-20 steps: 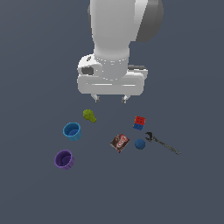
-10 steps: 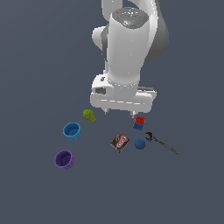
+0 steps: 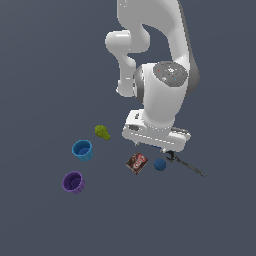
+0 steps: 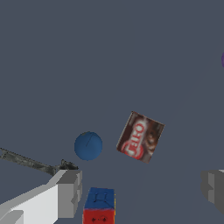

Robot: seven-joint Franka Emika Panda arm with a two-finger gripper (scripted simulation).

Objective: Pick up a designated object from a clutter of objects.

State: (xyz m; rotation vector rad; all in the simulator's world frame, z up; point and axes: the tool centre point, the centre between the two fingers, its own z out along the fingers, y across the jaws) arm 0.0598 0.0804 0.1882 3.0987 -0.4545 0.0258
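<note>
Dark blue ball [image 4: 88,145] sat beside brown box [image 4: 140,137]; my gripper [image 4: 142,192] hung above, jaws wide, empty.

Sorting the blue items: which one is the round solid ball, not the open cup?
The small dark blue ball, beside the brown box. The light-blue cup is open-topped and sits farther toward the exterior view's left.

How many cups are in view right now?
2. The light-blue cup stands toward the exterior view's left, near the green lump; the purple cup sits just below it in that view. The arm could hide more.
</note>
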